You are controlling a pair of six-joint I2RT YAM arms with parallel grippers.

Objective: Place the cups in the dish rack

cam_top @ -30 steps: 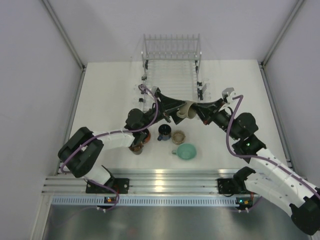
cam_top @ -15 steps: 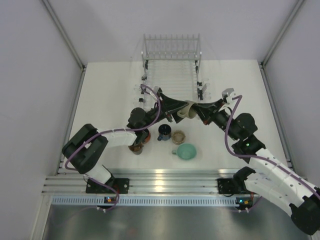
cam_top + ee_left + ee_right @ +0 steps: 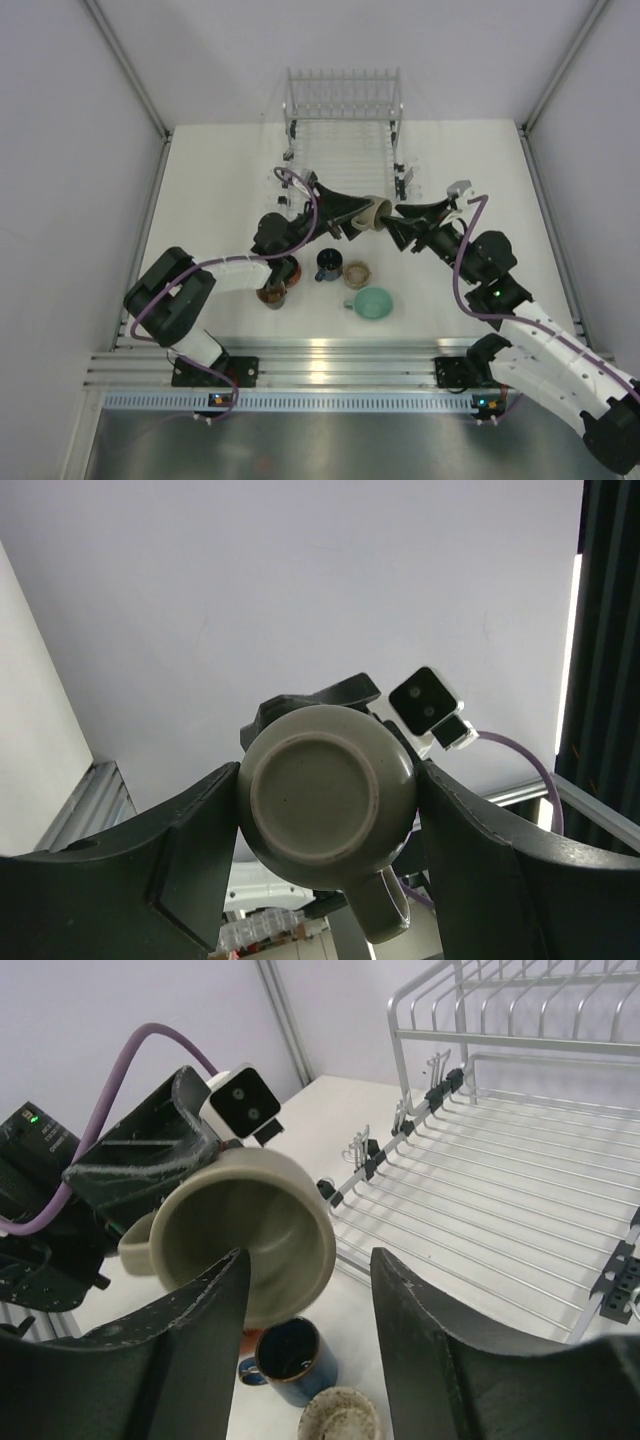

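The beige cup (image 3: 330,790) is up in the air, close to the near end of the dish rack (image 3: 340,150). You see your left gripper (image 3: 362,212) clamped on its sides. Your right gripper (image 3: 310,1260) has its fingers apart, close at the cup's mouth.

A second ago the right gripper (image 3: 394,224) had the beige mug (image 3: 372,213) clamped above the desk, while the left gripper (image 3: 352,212) stood at it with its jaws spread. Then the left jaws came in on the mug's sides near its base and have kept it since. The right jaws have only now sprung apart and drawn back a little to the right, so they stand just beside the mug's mouth. The mug has shifted slightly toward the dish rack (image 3: 342,150).
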